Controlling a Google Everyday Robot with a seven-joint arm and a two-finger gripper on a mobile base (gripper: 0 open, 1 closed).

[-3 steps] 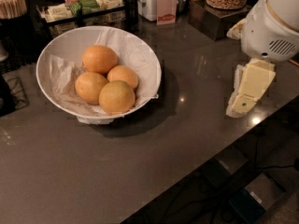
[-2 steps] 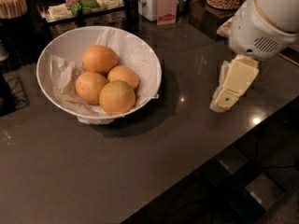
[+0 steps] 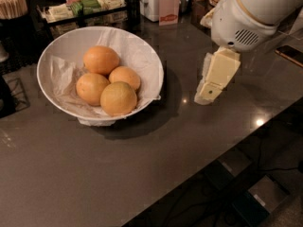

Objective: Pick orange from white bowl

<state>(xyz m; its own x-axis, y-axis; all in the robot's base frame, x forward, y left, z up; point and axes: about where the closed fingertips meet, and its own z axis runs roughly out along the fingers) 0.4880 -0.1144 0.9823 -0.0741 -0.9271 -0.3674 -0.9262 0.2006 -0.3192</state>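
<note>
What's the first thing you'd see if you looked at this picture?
The white bowl on the left of the dark counter jumps out, with four oranges on crinkled paper; the orange at the front is biggest. On the right, the robot's cream pincer hangs over the counter, apart from the bowl.

Dim light — small glints on countertop beside claw

Dark glossy counter beneath the claw at right; condiment tray behind; cabled floor below.
</note>
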